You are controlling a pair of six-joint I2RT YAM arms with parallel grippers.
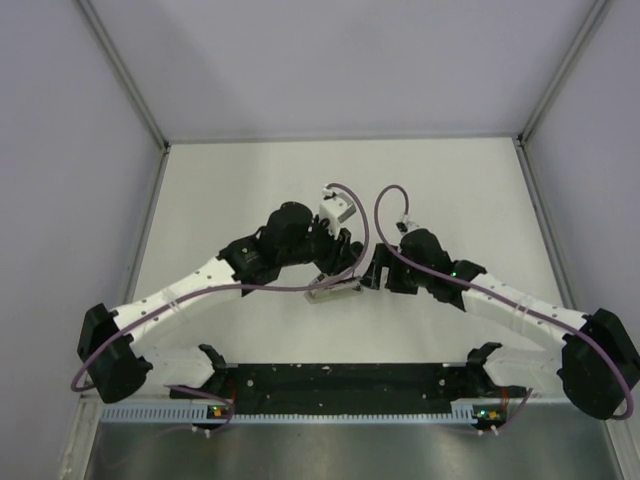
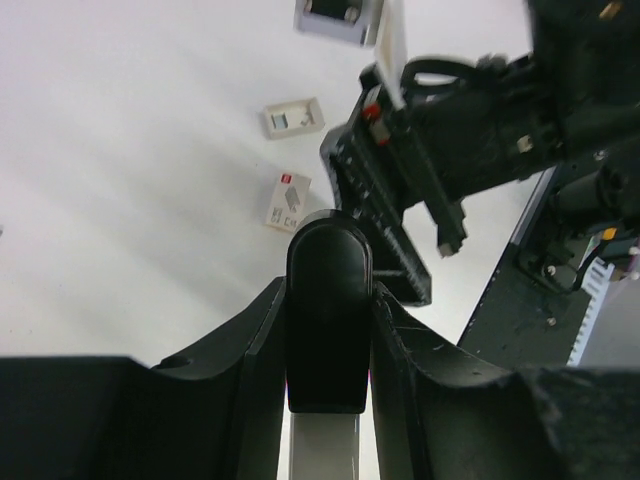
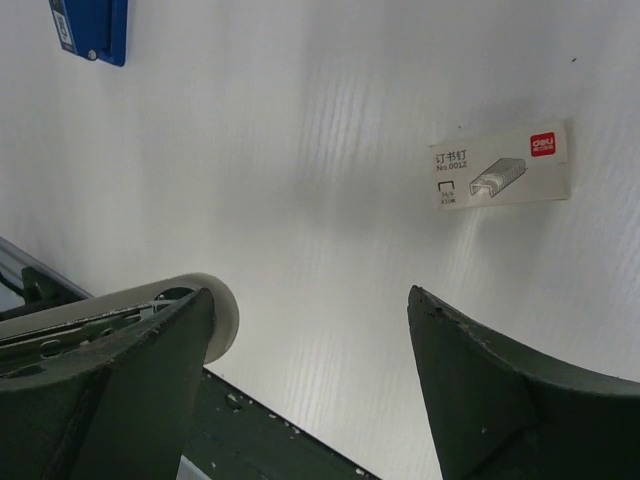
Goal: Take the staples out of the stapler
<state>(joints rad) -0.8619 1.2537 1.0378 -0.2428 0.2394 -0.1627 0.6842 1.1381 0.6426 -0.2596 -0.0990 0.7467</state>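
Mid-table, the left gripper (image 2: 328, 310) pinches the stapler (image 2: 328, 250). The right gripper (image 3: 310, 345) is spread just right of it (nothing held). Brace left firmly and approach the stapler's metal end squarely.

Long, narrow stapler (image 1: 333, 291), black rounded cap over a pale metal base. Held above the middle of the table (image 1: 250, 180), lengthwise left to right, right end slightly farther.
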